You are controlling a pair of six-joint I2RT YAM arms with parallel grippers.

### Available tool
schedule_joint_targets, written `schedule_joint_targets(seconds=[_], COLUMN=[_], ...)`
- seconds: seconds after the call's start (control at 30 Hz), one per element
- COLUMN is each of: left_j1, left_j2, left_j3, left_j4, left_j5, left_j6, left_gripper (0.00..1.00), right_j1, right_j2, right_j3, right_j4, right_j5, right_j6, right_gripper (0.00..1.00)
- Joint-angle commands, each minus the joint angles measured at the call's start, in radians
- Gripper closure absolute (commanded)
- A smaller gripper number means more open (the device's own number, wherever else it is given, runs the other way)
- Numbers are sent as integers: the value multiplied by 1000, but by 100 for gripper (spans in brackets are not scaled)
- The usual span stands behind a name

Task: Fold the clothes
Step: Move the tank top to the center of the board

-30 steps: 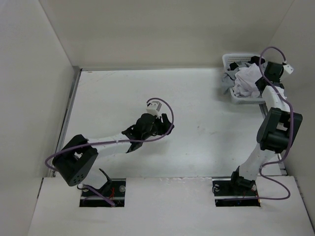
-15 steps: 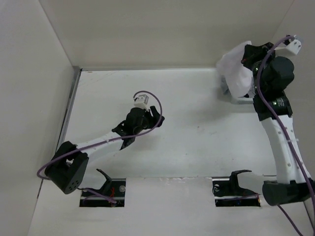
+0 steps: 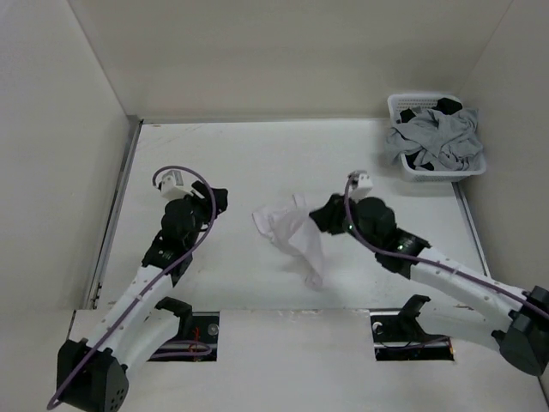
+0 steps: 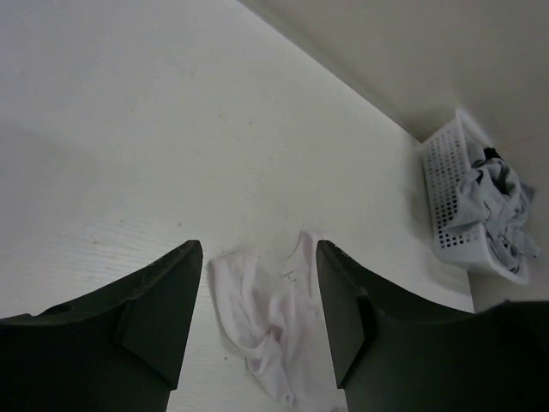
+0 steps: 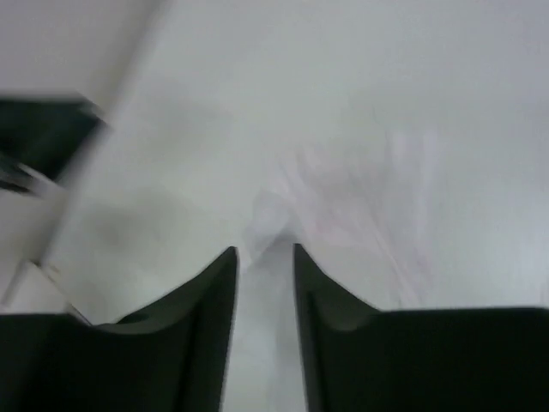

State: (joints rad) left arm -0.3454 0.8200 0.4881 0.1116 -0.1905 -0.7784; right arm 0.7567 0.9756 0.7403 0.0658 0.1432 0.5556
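Jaws: left gripper (image 4: 257,253) wide apart, right gripper (image 5: 263,255) narrowly parted; crumpled T-shirt (image 3: 292,233) runs diagonally, far-left to near-right.

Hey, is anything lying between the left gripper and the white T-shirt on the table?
Nothing visible does. Only bare table lies between the open left gripper and the crumpled white T-shirt. The white basket of grey garments sits in the far right corner, well off that path.

Plain white T-shirt (image 3: 292,239) on a white bench (image 3: 257,154); a white perforated basket (image 3: 396,105) holds grey and black garments (image 3: 437,142); arms (image 3: 137,296) are white and black.
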Motion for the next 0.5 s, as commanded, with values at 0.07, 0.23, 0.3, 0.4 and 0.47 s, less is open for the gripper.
schedule_joint_targets(seconds=[0.07,0.23,0.3,0.4,0.47], left_j1=[-42,-239,-337,-410,-439], left_j2=[50,185,238,290,353], left_j3=[-57,-30,-11,3,33], left_j4=[-96,-47,-40,-32,0], left_j5=[11,-1,-32,-82,-92], left_j6=[31,53,59,39,44], left_gripper=[46,53,57,54,48], right_j1=[28,10,6,20,36], right_j2=[-90,-129,-79,18,69], right_j3=[-198,-266,-271,-277,-280], right_j4=[-46,-158,-198,-224,-216], right_j5=[53,113,121,159,182], right_j6=[107,207,259,329,362], right_gripper=[43,56,67,71,64])
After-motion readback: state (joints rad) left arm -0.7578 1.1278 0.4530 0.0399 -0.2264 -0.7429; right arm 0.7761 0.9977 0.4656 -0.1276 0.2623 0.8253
